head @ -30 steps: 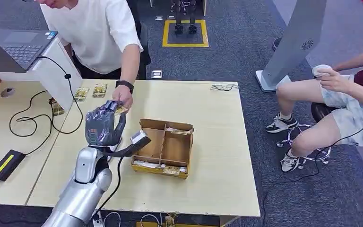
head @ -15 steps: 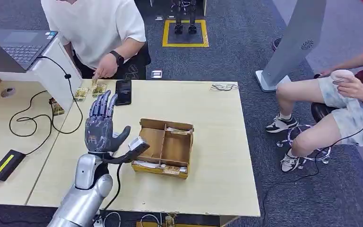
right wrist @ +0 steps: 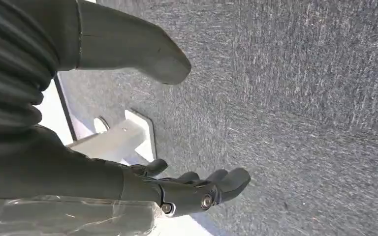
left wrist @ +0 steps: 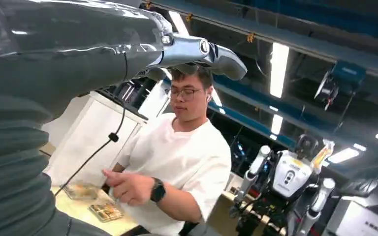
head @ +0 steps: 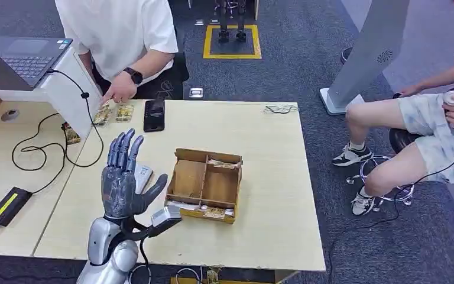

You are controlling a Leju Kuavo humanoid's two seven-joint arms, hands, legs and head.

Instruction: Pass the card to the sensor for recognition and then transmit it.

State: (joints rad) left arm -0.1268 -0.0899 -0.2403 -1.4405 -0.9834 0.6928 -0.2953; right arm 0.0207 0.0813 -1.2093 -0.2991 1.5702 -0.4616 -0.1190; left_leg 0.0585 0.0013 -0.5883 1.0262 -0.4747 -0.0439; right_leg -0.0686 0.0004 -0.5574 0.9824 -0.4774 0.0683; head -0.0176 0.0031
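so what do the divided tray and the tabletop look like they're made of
The divided tray looks like plain brown cardboard: matte, with thin walls and a bent flap at one corner. The tabletop looks like pale wood-grain laminate or veneer, smooth with a low sheen and a crisp square edge; solid wood can't be ruled out.

No writing could be read anywhere. The paper labels on the cardboard box [head: 204, 184] were too small to make out, and the yellow strip on the black power brick [head: 9, 206], well left of the box, carried no legible marks.
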